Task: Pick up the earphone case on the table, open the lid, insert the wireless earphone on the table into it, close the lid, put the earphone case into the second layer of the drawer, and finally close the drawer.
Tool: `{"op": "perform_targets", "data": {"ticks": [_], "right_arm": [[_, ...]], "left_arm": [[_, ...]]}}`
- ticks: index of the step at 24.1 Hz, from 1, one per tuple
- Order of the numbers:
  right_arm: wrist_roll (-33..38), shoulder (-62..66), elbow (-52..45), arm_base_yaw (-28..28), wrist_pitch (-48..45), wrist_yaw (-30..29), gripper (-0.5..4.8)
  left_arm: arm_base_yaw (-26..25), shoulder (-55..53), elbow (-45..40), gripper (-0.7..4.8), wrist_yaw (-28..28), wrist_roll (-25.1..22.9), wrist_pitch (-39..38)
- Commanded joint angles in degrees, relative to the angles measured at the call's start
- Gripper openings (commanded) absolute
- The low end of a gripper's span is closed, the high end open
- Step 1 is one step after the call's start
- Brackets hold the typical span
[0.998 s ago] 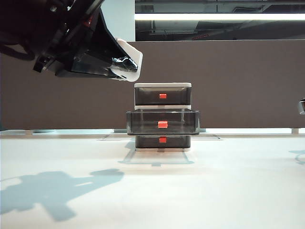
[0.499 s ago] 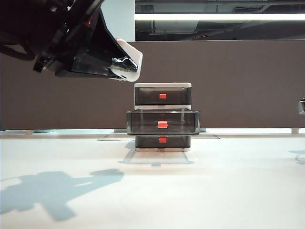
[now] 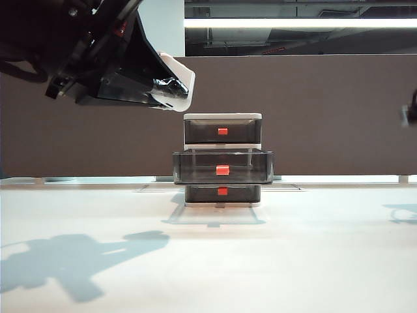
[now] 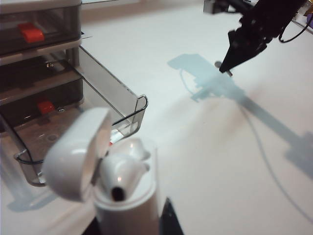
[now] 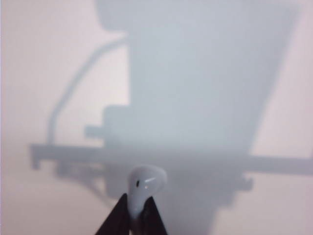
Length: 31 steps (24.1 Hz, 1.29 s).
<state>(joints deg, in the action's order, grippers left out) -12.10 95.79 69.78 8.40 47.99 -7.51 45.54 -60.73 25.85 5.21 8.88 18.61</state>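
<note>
My left gripper (image 3: 171, 88) hangs high at the left, shut on the white earphone case (image 3: 179, 83). In the left wrist view the earphone case (image 4: 128, 205) stands upright between the dark fingers (image 4: 168, 223), its lid (image 4: 78, 154) swung open and one earbud (image 4: 122, 171) seated inside. My right gripper (image 5: 138, 218) is shut on the stem of the white wireless earphone (image 5: 145, 182), held above the table (image 5: 39, 73). It shows at the exterior view's right edge (image 3: 410, 114). The drawer (image 3: 222, 160) stands mid-table with its second layer (image 3: 222, 167) pulled out.
The top drawer (image 3: 222, 130) and the bottom drawer (image 3: 222, 192) are pushed in. A dark partition (image 3: 326, 111) runs behind the table (image 3: 293, 261). Arm shadows lie on the tabletop at front left and far right. A thin cable's shadow trails across the table below the right arm.
The right gripper has risen at the right edge of the exterior view, its shadow shifting with it. The left arm and the case have stayed still.
</note>
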Motion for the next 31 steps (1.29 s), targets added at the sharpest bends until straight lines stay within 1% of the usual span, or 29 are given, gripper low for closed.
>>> {"op": "perform_targets", "data": {"ticks": [1,5,7,10,13,15,16,17,18,20,22,23,26,28,31], "right_arm": [[2.08,-5.49,0.46,-1.18,-0.81,-2.78,0.20],[3.98,-11.23,0.46,-2.82,-2.12,-4.55,0.19],[6.34,-15.39,0.44,-5.07,-3.45,-5.81,0.18],[9.62,-20.17,0.44,-10.19,-5.53,-5.73,0.17],[12.94,-22.21,0.44,-13.86,-7.41,-5.73,0.17],[15.47,-23.71,0.44,-18.01,-9.35,-5.66,0.17],[15.50,-24.11,0.44,-19.28,-9.86,-5.46,0.17],[16.15,-24.70,0.44,-21.81,-10.84,-4.20,0.16],[18.27,-25.00,0.42,-24.06,-11.56,-3.54,0.17],[20.26,-25.09,0.39,-26.21,-12.35,-3.54,0.17],[20.74,-25.09,0.39,-28.35,-13.05,-2.82,0.16],[20.74,-25.07,0.33,-31.08,-13.90,-1.03,0.16],[20.85,-25.07,0.26,-34.40,-15.43,-0.02,0.08],[22.34,-25.14,-0.46,-36.44,-17.90,-0.07,0.08],[25.59,-25.29,-3.76,-41.09,-24.35,0.00,0.08]], "left_arm": [[0.04,0.17,0.20,0.12,0.35,0.13,0.70],[0.04,0.17,0.20,0.13,0.35,0.13,0.74],[0.04,0.17,0.20,0.13,0.37,0.13,0.72],[0.04,0.17,0.20,0.13,0.37,0.13,0.72],[0.04,0.17,0.20,0.13,0.37,0.13,0.70],[0.04,0.17,0.20,0.13,0.35,0.13,0.72],[0.04,0.17,0.20,0.13,0.37,0.07,0.72],[0.04,0.17,0.17,0.13,0.35,-0.07,0.70],[0.04,0.17,0.17,0.13,0.35,-0.11,0.72],[0.04,0.17,0.17,0.13,0.35,-0.57,0.70],[0.04,0.17,0.17,0.13,0.37,-0.76,0.72],[0.04,0.15,0.17,0.13,0.35,-0.76,0.72],[0.04,0.15,0.17,0.13,0.37,-0.76,0.72],[0.04,0.15,0.17,0.13,0.37,-0.74,0.72],[0.04,0.15,0.17,0.13,0.37,-0.76,0.74]]}}
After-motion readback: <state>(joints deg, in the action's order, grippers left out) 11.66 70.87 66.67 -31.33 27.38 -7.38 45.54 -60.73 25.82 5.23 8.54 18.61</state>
